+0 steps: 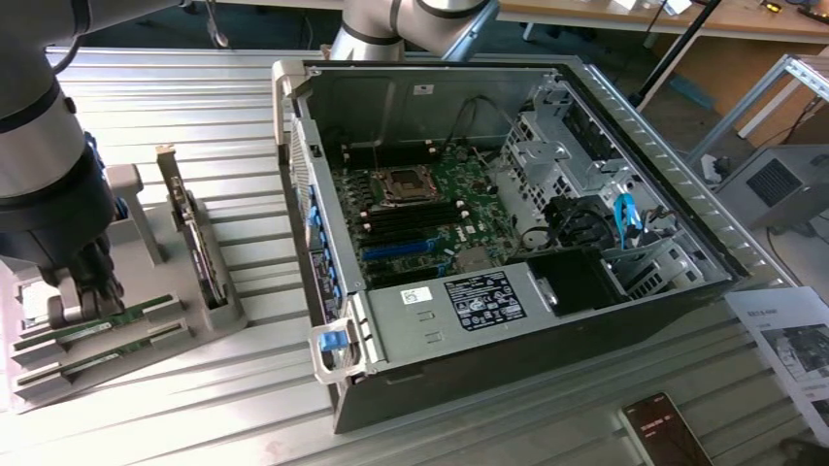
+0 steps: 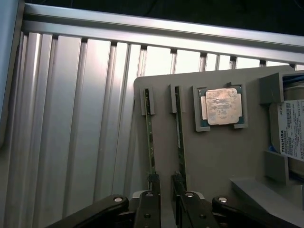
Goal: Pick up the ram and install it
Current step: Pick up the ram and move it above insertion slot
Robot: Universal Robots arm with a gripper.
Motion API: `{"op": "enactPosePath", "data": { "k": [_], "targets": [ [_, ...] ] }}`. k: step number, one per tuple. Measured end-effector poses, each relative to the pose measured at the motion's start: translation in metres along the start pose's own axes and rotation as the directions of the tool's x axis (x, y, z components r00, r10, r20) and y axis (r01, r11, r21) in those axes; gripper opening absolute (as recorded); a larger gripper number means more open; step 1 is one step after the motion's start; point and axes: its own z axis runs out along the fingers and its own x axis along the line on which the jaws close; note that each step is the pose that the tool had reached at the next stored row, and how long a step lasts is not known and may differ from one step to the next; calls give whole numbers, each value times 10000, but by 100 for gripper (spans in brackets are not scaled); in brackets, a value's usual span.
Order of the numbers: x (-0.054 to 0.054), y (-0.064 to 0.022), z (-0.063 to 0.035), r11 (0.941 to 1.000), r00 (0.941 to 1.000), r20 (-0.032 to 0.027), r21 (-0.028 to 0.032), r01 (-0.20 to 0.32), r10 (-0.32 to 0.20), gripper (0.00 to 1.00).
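Exterior high, wide; wrist close above shared tray (image 2: 218, 156)

Wrist view: the white label (image 2: 290, 127) on the hard drive (image 2: 280, 102) reads "TOSHIBA" in black, set sideways; the smaller print under it can't be read. Exterior view: the black label (image 1: 480, 299) and white sticker (image 1: 417, 295) on the computer case's metal cover carry print too small to read. The same goes for the printed sheet (image 1: 793, 342) on the exterior view's right.
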Motion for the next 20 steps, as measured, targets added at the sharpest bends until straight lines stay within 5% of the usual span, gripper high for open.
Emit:
{"op": "enactPosePath", "data": {
  "k": [20],
  "targets": [
    [6,1,74,10000,10000,-4,31,19,-19,24]
  ]
}}
